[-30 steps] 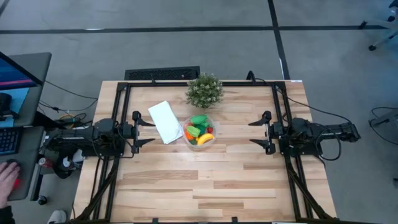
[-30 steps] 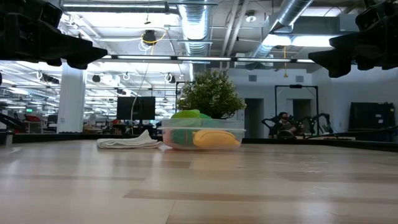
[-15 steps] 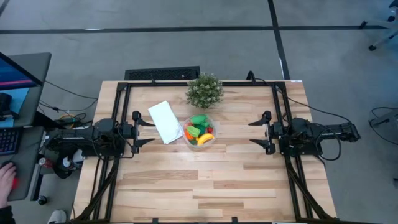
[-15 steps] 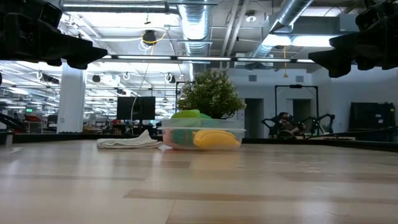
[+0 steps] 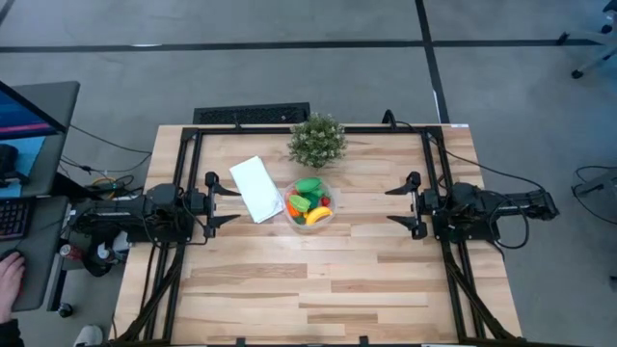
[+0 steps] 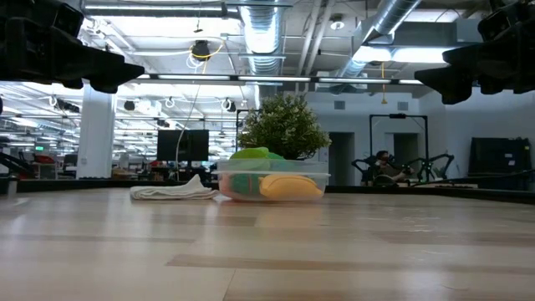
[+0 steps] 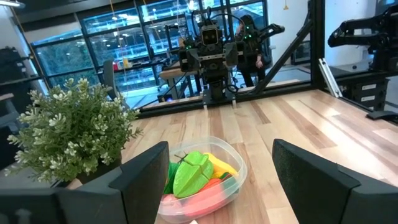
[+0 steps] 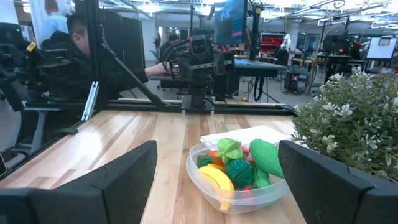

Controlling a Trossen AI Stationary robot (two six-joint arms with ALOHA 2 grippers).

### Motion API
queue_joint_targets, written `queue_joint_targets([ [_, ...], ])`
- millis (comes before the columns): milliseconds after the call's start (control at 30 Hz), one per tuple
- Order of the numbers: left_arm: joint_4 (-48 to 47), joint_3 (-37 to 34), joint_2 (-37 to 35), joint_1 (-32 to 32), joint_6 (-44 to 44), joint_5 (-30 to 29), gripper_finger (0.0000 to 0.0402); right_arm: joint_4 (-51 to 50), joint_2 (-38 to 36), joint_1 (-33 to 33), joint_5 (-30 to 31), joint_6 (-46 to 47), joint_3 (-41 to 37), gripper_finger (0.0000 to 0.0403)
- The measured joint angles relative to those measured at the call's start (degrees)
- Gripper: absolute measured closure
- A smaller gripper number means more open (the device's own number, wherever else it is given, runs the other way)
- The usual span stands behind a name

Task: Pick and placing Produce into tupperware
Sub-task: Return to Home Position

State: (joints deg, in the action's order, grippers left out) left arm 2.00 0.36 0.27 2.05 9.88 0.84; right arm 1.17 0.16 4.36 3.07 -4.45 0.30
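Note:
The round clear tupperware [image 5: 308, 204] stands on the table's middle, toward the far edge, with the produce [image 5: 309, 200] heaped inside: green pieces, a yellow banana, red and orange bits. It shows in the low view [image 6: 272, 183] and in both wrist views [image 7: 200, 180] [image 8: 239, 173]. My left gripper [image 5: 210, 200] is open at the table's left side, raised and pointing level at the tupperware. My right gripper [image 5: 411, 201] is open at the right side, likewise raised and level. Nothing is between either pair of fingers.
A folded white cloth [image 5: 255, 187] lies just left of the tupperware. A bushy green potted plant [image 5: 316, 141] stands behind it near the far edge. A person's hand [image 5: 10, 280] rests at a desk left of the table. The near half of the table is bare wood.

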Motion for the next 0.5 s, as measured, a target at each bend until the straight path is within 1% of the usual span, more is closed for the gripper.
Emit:
queue_joint_targets([
  [500,0.0,0.0,0.0,0.0,0.2,0.0,0.0124,0.0,0.0,0.0,0.0,0.0,0.0,0.0074],
])
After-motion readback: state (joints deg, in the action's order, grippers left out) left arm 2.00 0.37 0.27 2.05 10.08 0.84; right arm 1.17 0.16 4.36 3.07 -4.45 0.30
